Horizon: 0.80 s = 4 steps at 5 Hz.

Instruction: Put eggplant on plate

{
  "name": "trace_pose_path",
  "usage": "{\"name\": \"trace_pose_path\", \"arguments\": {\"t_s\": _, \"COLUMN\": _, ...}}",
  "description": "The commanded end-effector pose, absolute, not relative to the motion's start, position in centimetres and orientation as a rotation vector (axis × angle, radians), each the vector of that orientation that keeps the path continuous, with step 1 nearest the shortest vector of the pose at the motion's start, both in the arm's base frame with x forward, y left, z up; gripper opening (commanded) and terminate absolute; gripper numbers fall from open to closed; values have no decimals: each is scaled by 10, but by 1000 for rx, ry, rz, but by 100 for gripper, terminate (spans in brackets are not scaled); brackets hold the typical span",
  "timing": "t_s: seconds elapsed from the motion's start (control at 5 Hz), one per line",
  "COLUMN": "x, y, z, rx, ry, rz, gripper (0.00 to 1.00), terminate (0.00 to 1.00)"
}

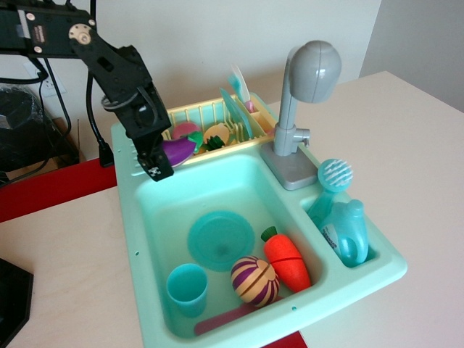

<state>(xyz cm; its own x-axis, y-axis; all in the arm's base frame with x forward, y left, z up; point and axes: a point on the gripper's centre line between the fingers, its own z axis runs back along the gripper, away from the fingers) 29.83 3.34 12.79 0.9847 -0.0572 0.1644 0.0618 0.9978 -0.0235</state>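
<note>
Your end effector point(161, 156) is clamped on the eggplant point(178, 148), which it holds in the air above the far-left corner of the sink point(138, 239). The eggplant's long axis runs roughly level, sticking out to the right of the fingers with its far end pointing toward the yellow dish rack point(190, 113) (the green cap is visible at that end, so that end leads).

The plate point(220, 240) lies flat on the sink floor, below the end effector and off to the near right, well apart from it. The teal cup point(188, 289), striped onion toy point(254, 280) and carrot point(286, 259) sit on the plate's near side.

By my reading, your coming move is a carry down and toward the near right.
</note>
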Motion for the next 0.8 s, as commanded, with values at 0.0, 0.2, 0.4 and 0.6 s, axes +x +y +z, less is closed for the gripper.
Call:
{"name": "trace_pose_path", "arguments": {"t_s": 0.0, "x": 320, "y": 15, "z": 125, "rx": -66, "ry": -157, "rz": -122, "gripper": 0, "terminate": 0}}
{"name": "trace_pose_path", "arguments": {"t_s": 0.2, "x": 325, "y": -1, "z": 112, "rx": -90, "ry": -110, "rz": -171, "gripper": 0, "terminate": 0}}
{"name": "trace_pose_path", "arguments": {"t_s": 0.4, "x": 322, "y": -15, "z": 103, "rx": -123, "ry": -67, "rz": -213, "gripper": 0, "terminate": 0}}
{"name": "trace_pose_path", "arguments": {"t_s": 0.6, "x": 316, "y": -30, "z": 96, "rx": -138, "ry": -35, "rz": -269, "gripper": 0, "terminate": 0}}
